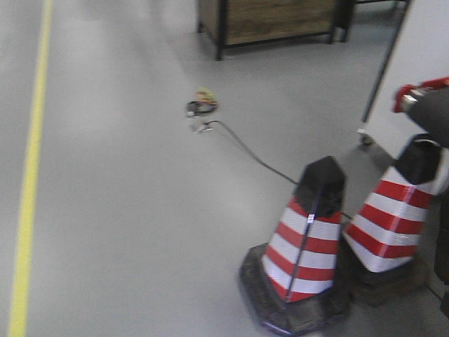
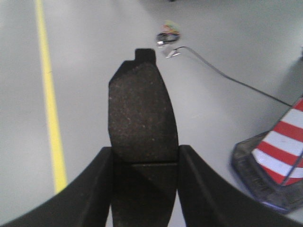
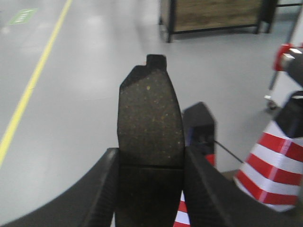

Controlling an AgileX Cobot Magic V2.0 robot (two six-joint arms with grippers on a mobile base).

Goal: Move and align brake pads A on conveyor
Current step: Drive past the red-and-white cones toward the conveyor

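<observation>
My left gripper point(image 2: 145, 158) is shut on a dark grey brake pad point(image 2: 141, 113), gripped by its two long edges. The pad sticks out ahead of the jaws, grainy face towards the camera, a small tab at its far end. My right gripper point(image 3: 150, 161) is likewise shut on a second brake pad point(image 3: 150, 116) with a speckled face and a centre groove near the jaws. Both pads hang in the air over grey floor. The conveyor is mostly out of view. Neither gripper shows in the front view.
Two red-and-white cones point(image 1: 306, 246) point(image 1: 396, 217) stand at the right on black bases. A cable point(image 1: 245, 149) runs across the floor to a small bundle point(image 1: 201, 104). A yellow line point(image 1: 29, 168) marks the left. A wooden cabinet point(image 1: 270, 21) stands behind.
</observation>
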